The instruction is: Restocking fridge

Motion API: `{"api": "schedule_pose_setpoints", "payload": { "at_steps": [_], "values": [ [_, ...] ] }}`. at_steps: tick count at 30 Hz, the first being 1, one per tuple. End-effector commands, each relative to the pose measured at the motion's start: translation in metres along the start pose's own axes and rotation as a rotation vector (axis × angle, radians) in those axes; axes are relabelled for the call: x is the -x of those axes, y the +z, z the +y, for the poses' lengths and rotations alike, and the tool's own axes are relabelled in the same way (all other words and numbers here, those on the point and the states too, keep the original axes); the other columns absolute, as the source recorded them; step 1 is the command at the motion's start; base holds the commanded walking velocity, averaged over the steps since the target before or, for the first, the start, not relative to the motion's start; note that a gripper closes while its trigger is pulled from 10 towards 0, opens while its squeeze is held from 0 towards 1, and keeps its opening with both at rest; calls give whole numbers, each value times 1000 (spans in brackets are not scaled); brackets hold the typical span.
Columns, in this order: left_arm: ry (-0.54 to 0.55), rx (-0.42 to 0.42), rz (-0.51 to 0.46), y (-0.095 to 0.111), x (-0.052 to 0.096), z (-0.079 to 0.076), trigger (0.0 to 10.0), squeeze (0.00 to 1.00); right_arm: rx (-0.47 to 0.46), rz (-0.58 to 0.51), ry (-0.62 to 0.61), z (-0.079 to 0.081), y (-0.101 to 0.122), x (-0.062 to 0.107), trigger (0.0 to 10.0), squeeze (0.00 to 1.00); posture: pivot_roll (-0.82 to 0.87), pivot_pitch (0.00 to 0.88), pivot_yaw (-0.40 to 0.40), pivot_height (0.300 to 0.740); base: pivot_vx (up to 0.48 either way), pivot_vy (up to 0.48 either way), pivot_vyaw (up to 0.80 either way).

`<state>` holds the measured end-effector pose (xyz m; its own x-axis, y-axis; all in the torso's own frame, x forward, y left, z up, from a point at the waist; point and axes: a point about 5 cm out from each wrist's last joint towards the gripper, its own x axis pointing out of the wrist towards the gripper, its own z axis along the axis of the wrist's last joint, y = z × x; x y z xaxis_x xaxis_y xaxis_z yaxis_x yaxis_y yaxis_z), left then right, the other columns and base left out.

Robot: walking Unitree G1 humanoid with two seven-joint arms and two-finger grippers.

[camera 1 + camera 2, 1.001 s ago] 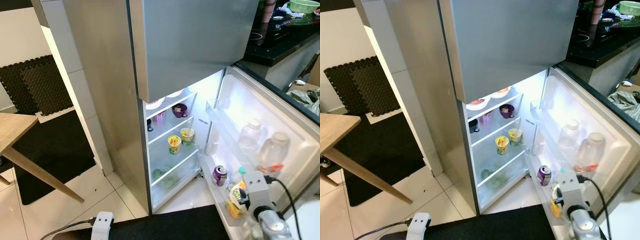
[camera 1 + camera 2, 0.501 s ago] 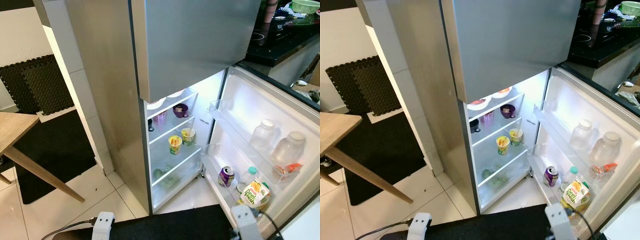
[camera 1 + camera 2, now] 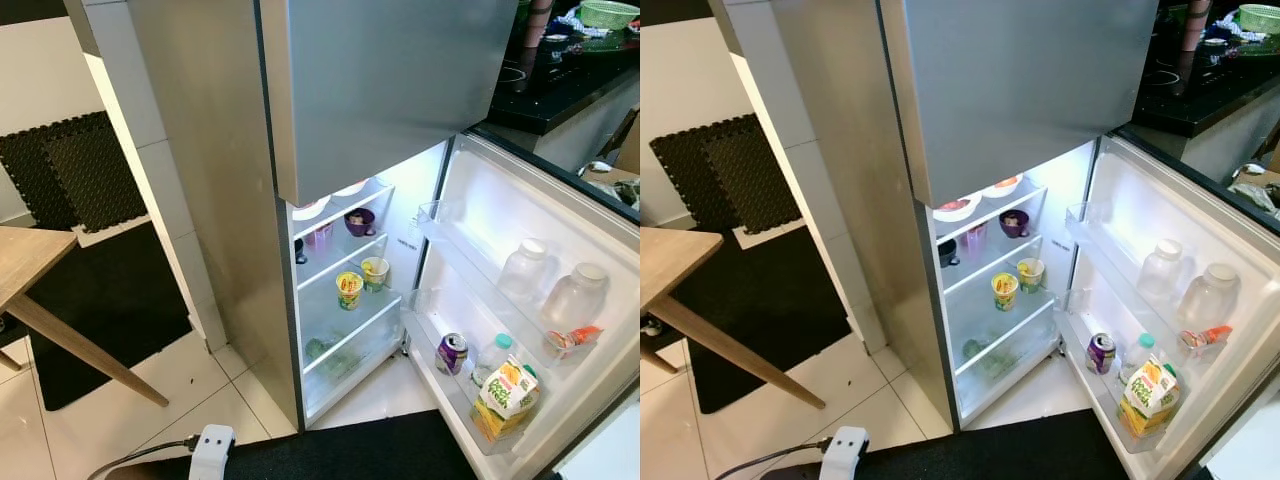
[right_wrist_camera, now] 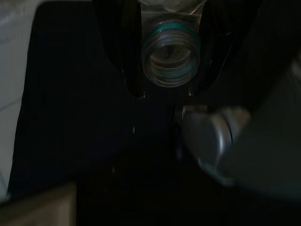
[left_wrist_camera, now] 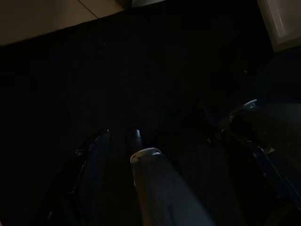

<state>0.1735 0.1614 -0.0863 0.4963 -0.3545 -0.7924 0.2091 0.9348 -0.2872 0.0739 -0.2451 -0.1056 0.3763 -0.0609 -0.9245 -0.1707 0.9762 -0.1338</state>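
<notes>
Plainly, the stainless-steel fridge (image 3: 230, 200) stood with its lower door (image 3: 560, 260) swung wide. In the bottom door bin (image 3: 1110, 385) a purple drink can (image 3: 451, 352), a small clear bottle with a green cap (image 3: 493, 355) and a yellow-and-white juice carton (image 3: 506, 395) stood close together; two clear plastic jugs (image 3: 1185, 280) stood in the bin above.

The right wrist view showed what the head views did not: the right gripper (image 4: 164, 96) had its jaws closed on a clear plastic bottle with a teal-ringed neck (image 4: 170, 56), seen mouth-on above a dark mat. That bottle was likely light, smooth and easily squashed, so a hold around the stiffer neck or shoulder would probably serve better than its thin wall.

The left wrist view was very dark; the left gripper (image 5: 117, 146) hung over the black mat (image 5: 141, 56), jaws apart and holding nothing.

The head views alone gave the shelves, with two yellow cups (image 3: 360, 280) and a purple mug (image 3: 359, 220).
</notes>
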Motion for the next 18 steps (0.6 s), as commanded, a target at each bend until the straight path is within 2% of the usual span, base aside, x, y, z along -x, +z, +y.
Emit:
{"api": "schedule_pose_setpoints", "payload": {
  "at_steps": [1,9,18],
  "values": [
    [-2,-3,11,-3,0,-2,10000,0,-7,27,27,5,-4,0,10000,0,-237,0,25,740,0,0,0],
    [-4,-8,14,-2,-1,-2,10000,0,-21,30,34,6,-5,0,10000,0,-241,0,30,740,0,0,798],
    [-8,-13,16,-3,-2,-5,10000,0,9,38,-7,4,0,-2,10000,0,-233,0,26,740,0,0,0]
  ]
}}
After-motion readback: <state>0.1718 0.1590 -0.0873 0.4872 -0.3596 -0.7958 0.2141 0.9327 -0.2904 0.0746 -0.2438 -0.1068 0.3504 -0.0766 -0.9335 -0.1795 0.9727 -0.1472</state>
